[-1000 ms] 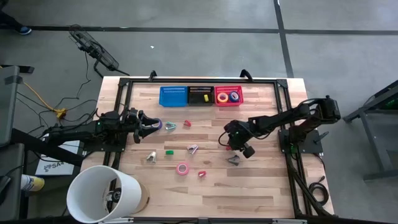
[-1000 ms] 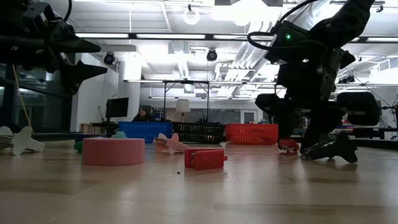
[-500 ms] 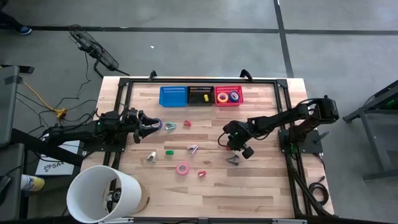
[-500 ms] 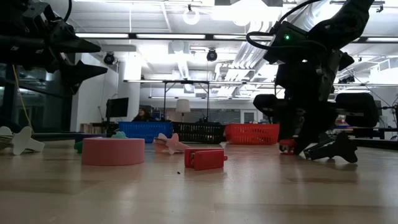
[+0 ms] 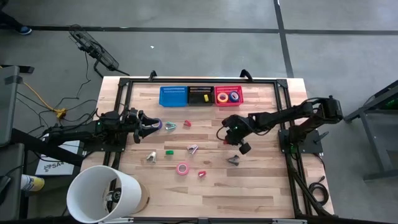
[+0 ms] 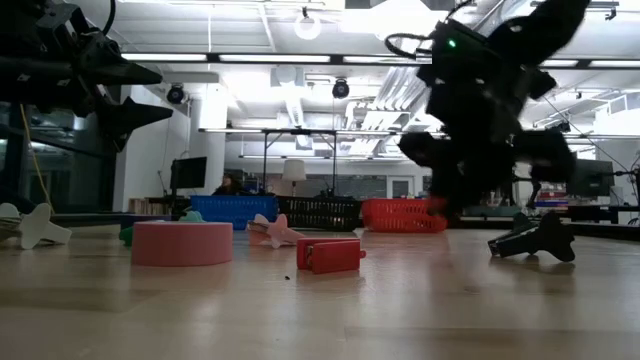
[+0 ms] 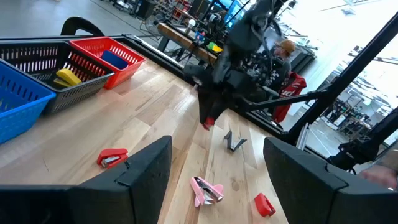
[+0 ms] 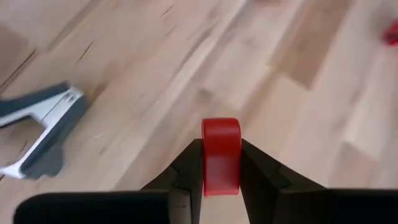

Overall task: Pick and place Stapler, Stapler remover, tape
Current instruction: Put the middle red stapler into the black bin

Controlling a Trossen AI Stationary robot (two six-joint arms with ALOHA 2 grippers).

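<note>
Carry the small red stapler [image 8: 221, 134], pinched by its sides in the right hand [image 8: 221, 163] and seemingly lifted clear of the bench [image 5: 261, 186], level and unhurried; with so little of it gripped, avoid any wrist twist likely to lever it loose. Steer wide of the dark staple remover [image 5: 234, 160] just beside that hand on its near side. Aim, probably, for the black basket [image 5: 201, 94] beyond the hand at the far edge, already holding something yellow, perhaps another stapler; lower well inside the rim before letting go. Leave the left hand [image 5: 147, 126] waiting, spread wide and empty, with the purple tape roll [image 5: 155, 124] just ahead of its fingertips. Count one big white cylinder [image 5: 102, 193], well behind the left hand at the near corner. Count three baskets in a row: the blue basket [image 5: 173, 95], the black basket, and the red basket [image 5: 229, 102] nearest the right hand. Count four tape rolls: purple by the left hand, the pink tape roll [image 5: 182, 168] well off to the right hand's near side, the yellow tape roll [image 5: 222, 96] and blue tape roll [image 5: 234, 96] inside the red basket. Count four staple removers on the bench: the dark one, the pink remover [image 5: 193, 148], the white remover [image 5: 151, 157], the greenish remover [image 5: 170, 126]. Count four small staplers plainly seen: the held one, the far red stapler [image 5: 186, 124], the near red stapler [image 5: 201, 173], the green stapler [image 5: 168, 151].
</note>
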